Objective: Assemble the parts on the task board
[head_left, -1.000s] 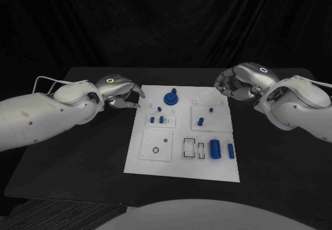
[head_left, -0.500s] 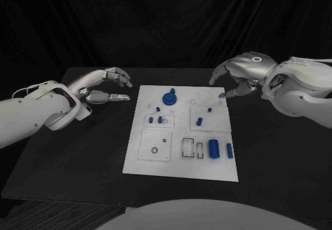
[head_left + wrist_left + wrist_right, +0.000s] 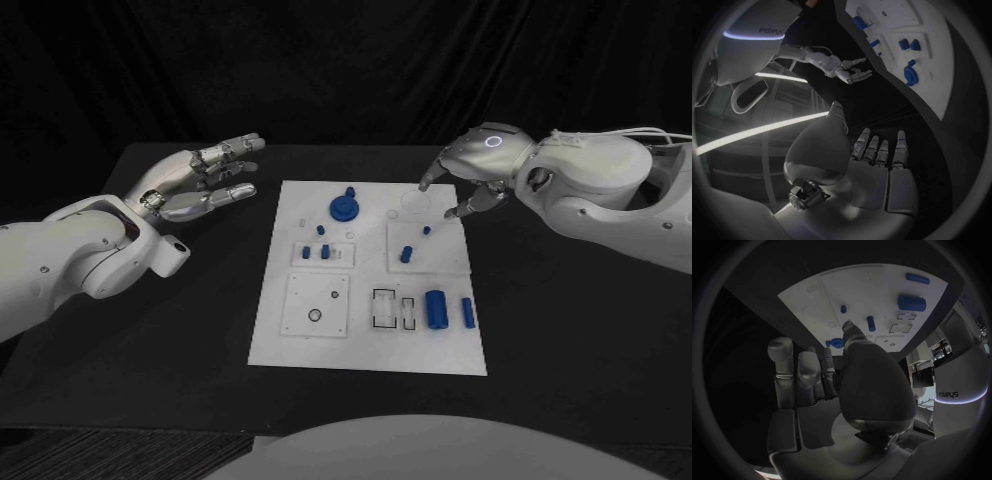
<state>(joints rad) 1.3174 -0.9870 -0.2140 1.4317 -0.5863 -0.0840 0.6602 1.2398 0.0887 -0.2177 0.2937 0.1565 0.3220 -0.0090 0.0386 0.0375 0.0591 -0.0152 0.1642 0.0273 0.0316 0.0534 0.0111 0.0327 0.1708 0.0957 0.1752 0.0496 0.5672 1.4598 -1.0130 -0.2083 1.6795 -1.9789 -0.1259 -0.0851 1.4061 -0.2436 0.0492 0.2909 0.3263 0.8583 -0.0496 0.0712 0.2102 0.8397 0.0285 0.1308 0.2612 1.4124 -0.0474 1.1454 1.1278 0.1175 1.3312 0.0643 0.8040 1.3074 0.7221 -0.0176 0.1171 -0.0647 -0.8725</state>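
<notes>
- The left robot hand is spread wide, the right only part open, both holding nothing.
- Parts [image 3: 436,311] on the board [image 3: 361,340] look small, rigid, light, likely slippery; pinch each across its middle.

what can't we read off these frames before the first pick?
- Right hand fingers, head view: contact with the task board can't be judged from above.
- Small blue parts, head view: too small to tell seated from loose.
- Task board far corner, right wrist view: hidden behind the hand's own fingers.
- Left hand: open, off the board.

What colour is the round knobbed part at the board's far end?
Blue; the round knobbed part shows best in the head view.
</notes>
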